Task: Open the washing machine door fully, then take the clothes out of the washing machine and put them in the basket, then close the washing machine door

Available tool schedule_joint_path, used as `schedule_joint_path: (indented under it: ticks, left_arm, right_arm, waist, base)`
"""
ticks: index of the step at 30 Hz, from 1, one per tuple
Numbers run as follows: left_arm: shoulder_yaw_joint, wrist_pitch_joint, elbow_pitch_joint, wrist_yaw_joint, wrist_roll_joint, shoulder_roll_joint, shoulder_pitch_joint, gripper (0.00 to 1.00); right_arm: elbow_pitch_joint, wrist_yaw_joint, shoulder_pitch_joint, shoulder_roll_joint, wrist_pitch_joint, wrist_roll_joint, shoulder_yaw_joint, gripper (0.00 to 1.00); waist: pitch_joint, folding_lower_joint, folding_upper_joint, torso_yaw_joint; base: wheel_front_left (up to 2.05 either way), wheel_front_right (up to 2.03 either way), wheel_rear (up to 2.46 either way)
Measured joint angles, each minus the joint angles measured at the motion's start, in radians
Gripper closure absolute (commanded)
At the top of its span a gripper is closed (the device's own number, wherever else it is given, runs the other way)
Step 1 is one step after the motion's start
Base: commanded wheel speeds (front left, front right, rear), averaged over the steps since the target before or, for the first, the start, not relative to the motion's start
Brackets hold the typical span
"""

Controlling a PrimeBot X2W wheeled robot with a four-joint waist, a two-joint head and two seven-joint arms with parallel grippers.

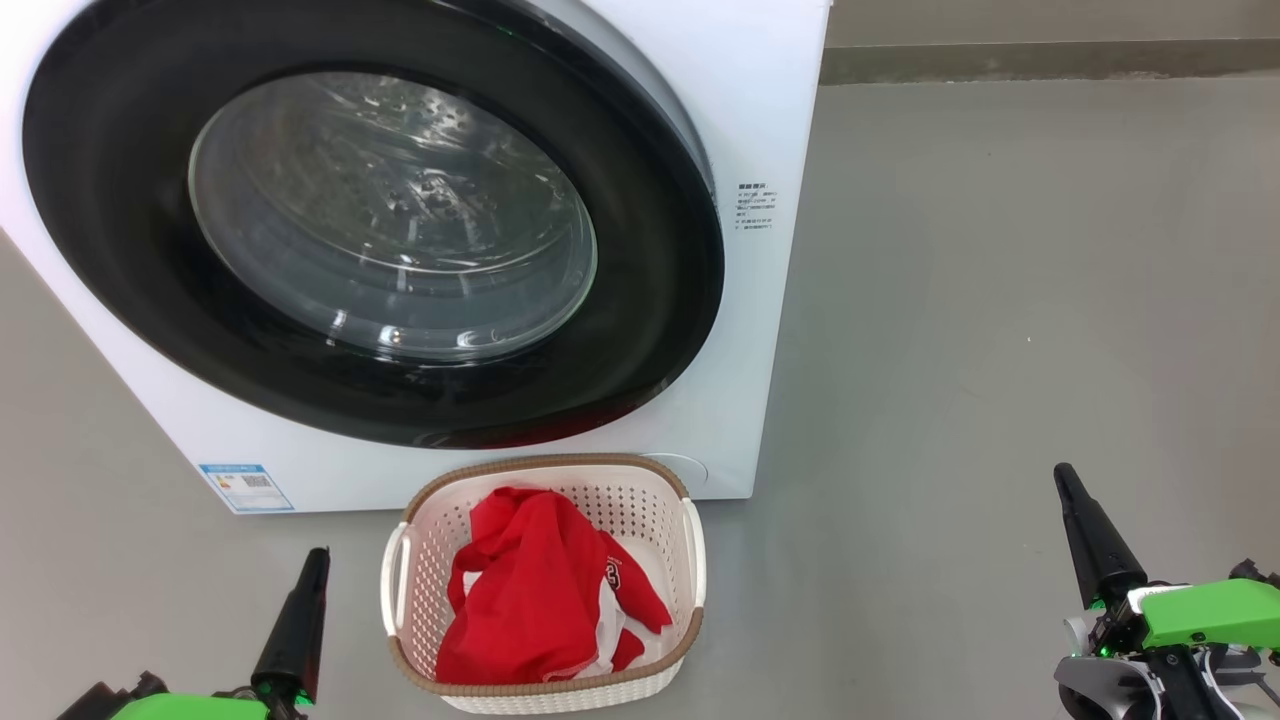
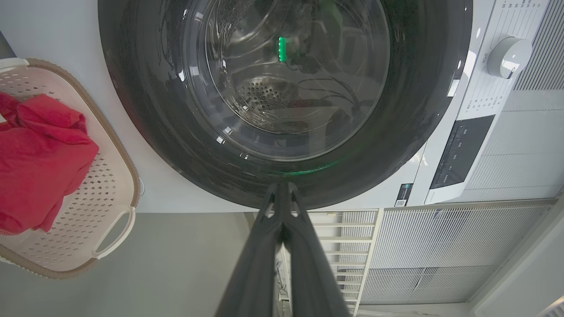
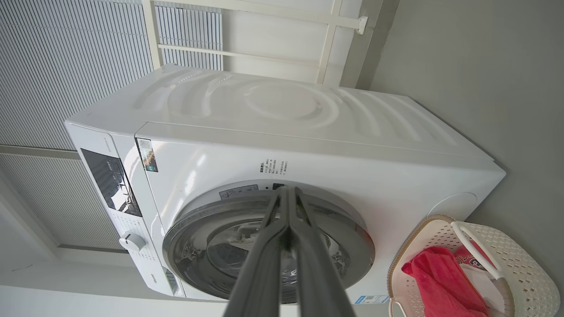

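Head view first: big white box-shaped washing machine point(image 1: 770, 120) stood on the grey floor point(image 1: 1000, 300). Its large round door point(image 1: 650, 330), with a wide glossy black rim and a bulging clear glass window, lay closed against the front. Just before the machine sat the small cream-white perforated plastic basket point(image 1: 545, 463) with a brown woven-look rim and two side handles. The clothes point(image 1: 530, 600), a bright red fabric garment with white parts, lay crumpled inside it. The left gripper point(image 1: 319, 553) showed at the lower left, near the basket's left handle but apart from it, its two long dark fingers pressed together on nothing. The right gripper point(image 1: 1063, 472) stood at the lower right, well apart from the basket, likewise closed and empty.

Left wrist view: that gripper's fingers met at their tips, pointing at the edge of the door's black rim. The perforated steel drum point(image 2: 264, 92) showed through the glass. A round pale knob point(image 2: 509, 56) and a dark display panel point(image 2: 460, 152) sat on the control strip, and the basket with the red garment lay at the left edge.

Right wrist view: the closed fingers pointed at the machine's front above the shut door, and the basket holding the clothes sat at the lower right, beside the machine
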Motion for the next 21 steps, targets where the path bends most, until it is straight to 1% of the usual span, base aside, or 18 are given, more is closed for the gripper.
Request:
schedule_joint_path:
  ticks: [21]
  left_arm:
    - [0.002,0.001,0.0,0.0,0.0,-0.002,0.0,1.0]
  right_arm:
    - [0.0,0.0,0.0,0.003,0.0,-0.007,-0.002,1.0]
  waist:
    - [0.0,0.0,0.0,0.0]
  base:
    - [0.0,0.0,0.0]
